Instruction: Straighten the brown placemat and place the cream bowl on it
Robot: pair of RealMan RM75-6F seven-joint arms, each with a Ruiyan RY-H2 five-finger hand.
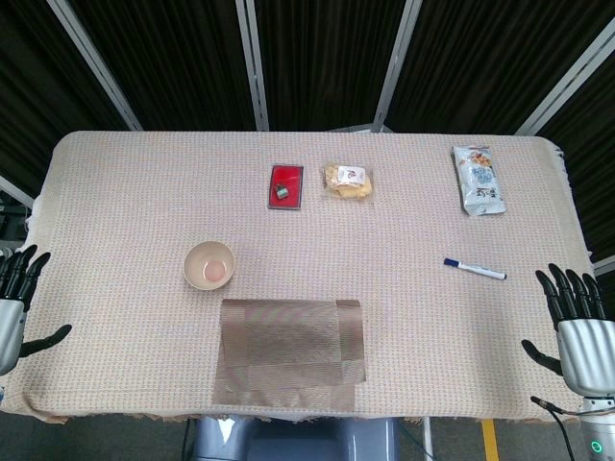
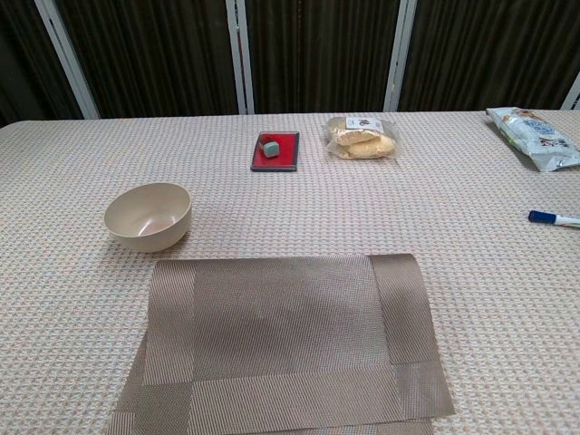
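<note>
The placemat (image 2: 281, 349) lies at the near table edge, folded over on itself so that one layer sits skewed on the other. It looks thin, woven and limp; it should slide readily on the tablecloth (image 1: 115, 192) and buckle if pushed, so a pinch at a free corner or edge of the upper layer is advised. The bowl (image 2: 148, 216) stands upright just beyond the mat's far left corner, apart from it. It appears light, rigid and smooth; grasp it at the rim. The left hand (image 1: 14, 303) and right hand (image 1: 577, 331) hover at the table's sides, fingers spread, holding nothing. Count: one mat, one bowl, one red tray (image 1: 286, 185), two snack bags (image 1: 347, 181), one marker (image 1: 475, 269).
</note>
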